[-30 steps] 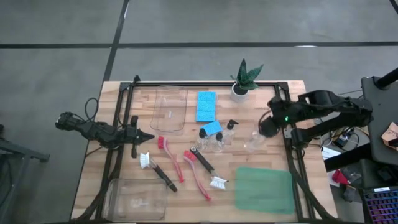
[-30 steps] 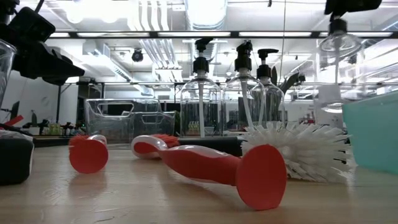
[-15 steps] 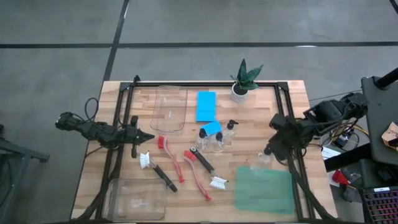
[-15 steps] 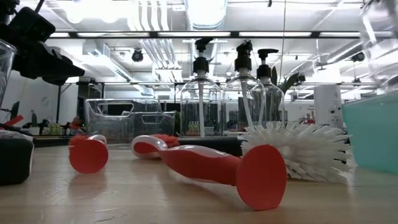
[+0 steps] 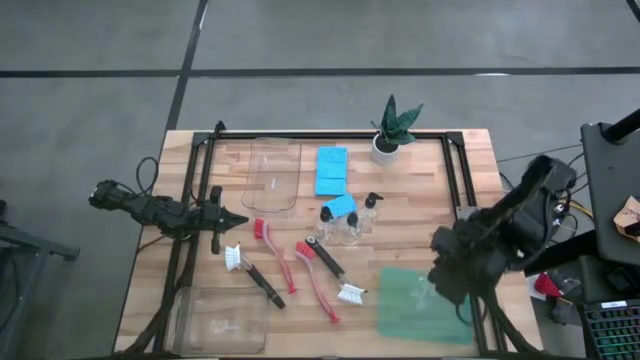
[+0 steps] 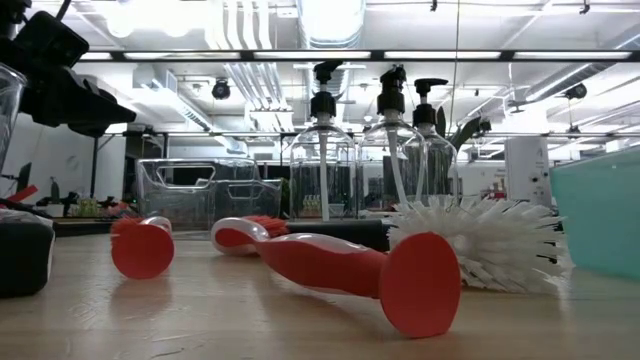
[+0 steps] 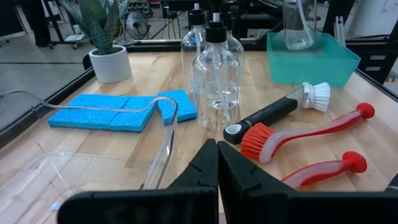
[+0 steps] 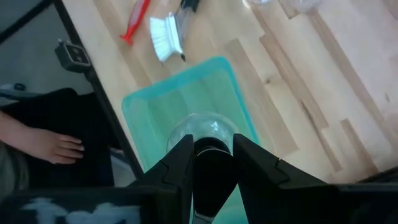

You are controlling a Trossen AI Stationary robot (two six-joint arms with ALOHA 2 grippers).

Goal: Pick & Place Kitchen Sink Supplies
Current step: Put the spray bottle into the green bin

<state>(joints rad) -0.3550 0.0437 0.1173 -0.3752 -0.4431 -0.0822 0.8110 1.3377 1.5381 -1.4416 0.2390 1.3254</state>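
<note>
A: Where is the right gripper (image 8: 211,163) placed, and what is held in it?

B: It is placed over the green bin (image 5: 425,305) at the near right of the table (image 5: 470,190). A clear soap bottle (image 8: 202,132) is clamped by its black top between the 2 fingers, which are closed narrowly around it. The bottle's round body is seen hanging over the bin's inside.

A: And the left gripper (image 7: 217,163)?

B: It is held at the table's left edge, with its fingers pressed together and nothing between them.

A: How are the other supplies laid out?

B: 3 more pump bottles (image 5: 350,222) are stood in a cluster at the middle of the table. A blue sponge (image 5: 338,208) is lodged against that cluster, and 2 more sponges (image 5: 331,170) are laid side by side farther back, beside an empty clear tray (image 5: 272,175). 4 brushes are spread near the front: a black-handled brush (image 5: 252,277), 2 red-handled brushes (image 5: 312,277) and another black-handled one (image 5: 334,270) with its bristles just beside the bin. A 2nd clear tray (image 5: 218,318) is set at the near left corner. A potted plant (image 5: 391,128) is stood at the back.
</note>
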